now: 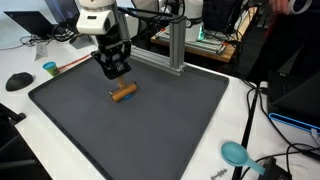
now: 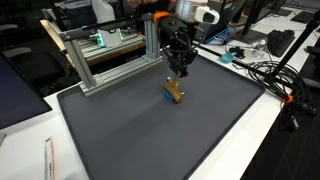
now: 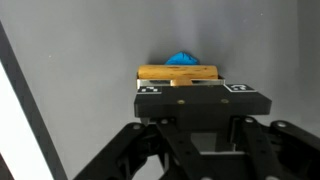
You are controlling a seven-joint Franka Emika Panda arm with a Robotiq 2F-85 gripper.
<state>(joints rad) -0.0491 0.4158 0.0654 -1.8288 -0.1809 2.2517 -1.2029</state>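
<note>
Cylinder held by gripper (image 1: 116, 71)

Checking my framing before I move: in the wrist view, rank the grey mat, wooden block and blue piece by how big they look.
1. grey mat
2. wooden block
3. blue piece, smallest showing, but the block hides part of it, so unsure

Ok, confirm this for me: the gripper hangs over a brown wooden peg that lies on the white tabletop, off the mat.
Not quite: the wooden peg is held up over the dark mat, not lying on the tabletop, as both exterior views show. The peg is brown, and the gripper holds it.
</note>
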